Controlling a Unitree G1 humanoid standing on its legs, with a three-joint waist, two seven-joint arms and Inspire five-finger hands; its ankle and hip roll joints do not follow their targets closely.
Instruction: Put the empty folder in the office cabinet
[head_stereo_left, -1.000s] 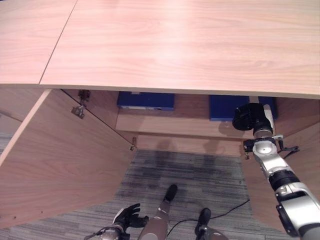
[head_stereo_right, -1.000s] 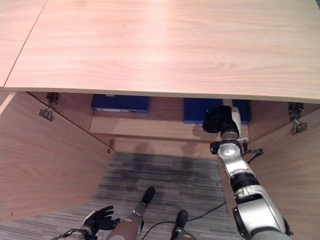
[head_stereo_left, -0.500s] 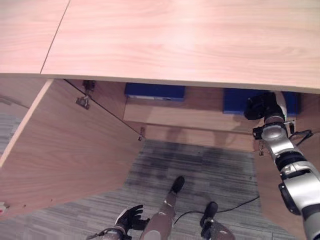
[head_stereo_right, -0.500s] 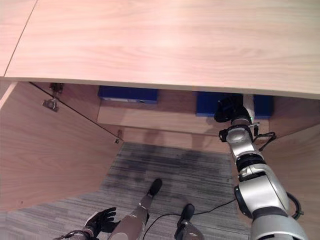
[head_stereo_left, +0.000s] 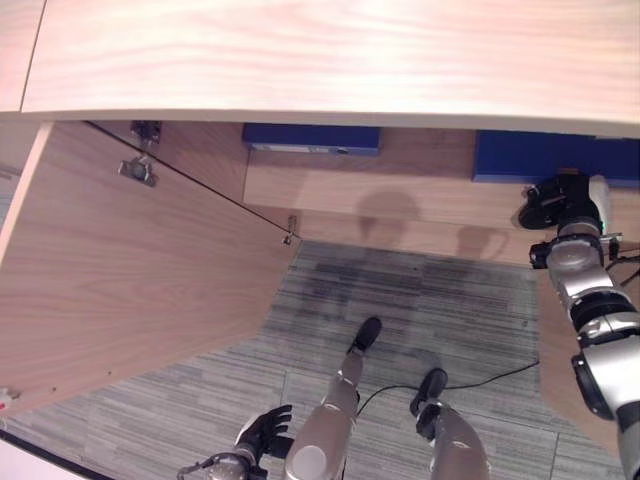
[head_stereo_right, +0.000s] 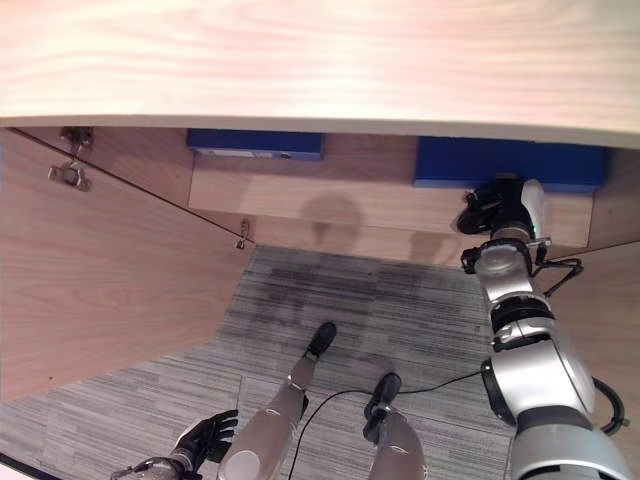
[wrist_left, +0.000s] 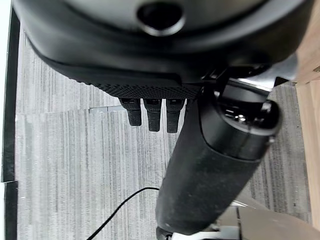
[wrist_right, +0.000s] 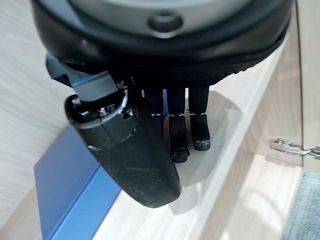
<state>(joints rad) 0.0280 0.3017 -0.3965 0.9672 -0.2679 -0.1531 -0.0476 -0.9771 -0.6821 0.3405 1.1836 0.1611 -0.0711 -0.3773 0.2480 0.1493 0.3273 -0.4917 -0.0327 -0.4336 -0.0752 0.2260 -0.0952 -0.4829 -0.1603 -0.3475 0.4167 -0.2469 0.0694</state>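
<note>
A blue folder (head_stereo_right: 510, 162) lies flat on the cabinet's shelf (head_stereo_left: 400, 200) at the right, under the wooden top (head_stereo_left: 330, 50). My right hand (head_stereo_right: 497, 205) hangs just in front of it, over the shelf's front edge, apart from the folder. In the right wrist view its fingers (wrist_right: 200, 120) hang relaxed and hold nothing, with the blue folder (wrist_right: 70, 185) beside the thumb. My left hand (head_stereo_left: 262, 440) is low at my side above the carpet, open and empty.
A second blue folder (head_stereo_left: 310, 137) lies on the shelf's left part. The cabinet's left door (head_stereo_left: 130, 270) stands wide open; the right door (head_stereo_right: 610, 300) is open too, with a hinge (wrist_right: 295, 147) near my hand. Grey carpet (head_stereo_left: 400, 300) lies below.
The camera has shifted down, showing more floor. My right hand has moved down in front of the right folder, by the shelf's front edge. The left hand stays low.
</note>
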